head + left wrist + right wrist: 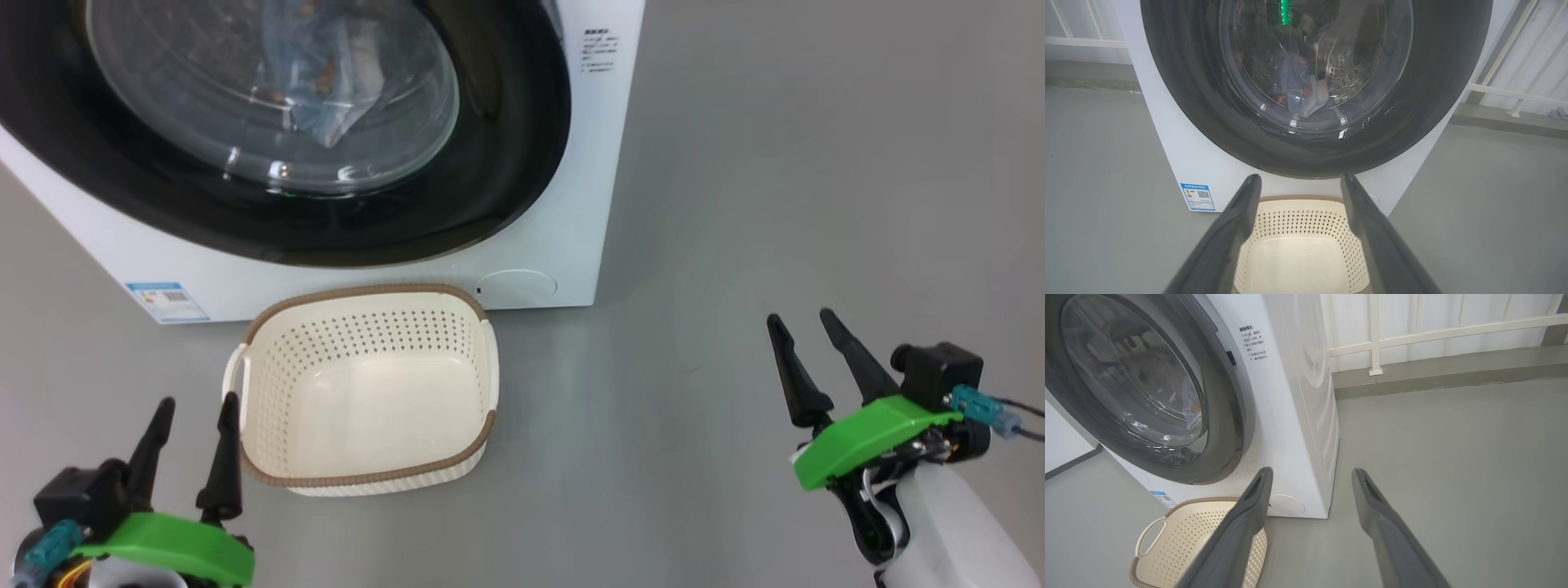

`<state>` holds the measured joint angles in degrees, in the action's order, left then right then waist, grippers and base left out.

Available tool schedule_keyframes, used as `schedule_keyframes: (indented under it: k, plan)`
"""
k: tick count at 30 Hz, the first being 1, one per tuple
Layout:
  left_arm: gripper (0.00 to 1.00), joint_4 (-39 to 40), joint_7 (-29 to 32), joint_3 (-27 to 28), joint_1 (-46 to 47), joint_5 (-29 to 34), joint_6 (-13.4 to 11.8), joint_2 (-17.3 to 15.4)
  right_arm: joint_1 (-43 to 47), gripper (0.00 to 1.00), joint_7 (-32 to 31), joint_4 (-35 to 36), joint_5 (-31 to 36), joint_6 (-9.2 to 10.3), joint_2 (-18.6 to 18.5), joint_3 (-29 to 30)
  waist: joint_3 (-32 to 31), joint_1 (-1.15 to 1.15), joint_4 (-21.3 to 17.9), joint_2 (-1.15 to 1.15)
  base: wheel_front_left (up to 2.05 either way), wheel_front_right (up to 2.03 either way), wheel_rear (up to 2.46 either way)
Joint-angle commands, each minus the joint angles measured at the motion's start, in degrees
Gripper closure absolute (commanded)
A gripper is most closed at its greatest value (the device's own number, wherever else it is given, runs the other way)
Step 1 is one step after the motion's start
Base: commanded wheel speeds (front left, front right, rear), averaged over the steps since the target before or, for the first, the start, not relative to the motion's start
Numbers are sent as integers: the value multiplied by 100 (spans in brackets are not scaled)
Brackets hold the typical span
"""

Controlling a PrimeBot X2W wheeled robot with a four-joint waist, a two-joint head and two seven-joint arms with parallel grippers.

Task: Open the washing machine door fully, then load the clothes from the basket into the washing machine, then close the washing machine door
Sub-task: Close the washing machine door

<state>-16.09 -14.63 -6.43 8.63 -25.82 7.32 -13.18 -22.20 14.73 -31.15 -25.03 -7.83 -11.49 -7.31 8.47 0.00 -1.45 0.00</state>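
- Standing on the grey floor is one washing machine, a white box. Its one door lies closed flat against the front, a black rim around a clear glass bowl.
- Behind that glass, inside the washing machine, lie the clothes. They form a crumpled light blue bundle with orange marks, and the left wrist view shows a paler piece beside it. How many garments there are cannot be told.
- One basket sits on the floor just in front of the washing machine, below the door's lowest arc, its bare cream bottom in plain sight.
- There are two tools. The left tool hangs in front of the washing machine, just beside the basket's near left corner, jaws released and apart, gripping nothing.
- The right tool hangs off the washing machine's right front corner, well apart from the basket. It is likewise released, with bare floor between its fingers.
- One blue label sticks at the washing machine's lower left corner. One round cap marks its lower right, just behind the basket's rim.
- One white railing runs along the wall behind the washing machine, to its right.
- The basket stands between the left tool and the door.
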Motion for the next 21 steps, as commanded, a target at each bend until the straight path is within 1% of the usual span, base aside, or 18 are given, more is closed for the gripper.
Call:
schedule_keyframes:
  k: [1,11,21]
  plan:
    - [0,83,-37,236,31,69,17,-196,77,0,27,146,22,34,-2,-80,-41,0,-42,0,0,0,0]
    - [0,29,-37,316,-209,120,17,-188,467,0,27,163,38,34,-4,149,-239,0,-181,0,0,0,0]
    - [0,53,-37,393,-309,176,17,-196,736,0,27,236,72,34,10,310,-292,0,-238,0,0,0,0]
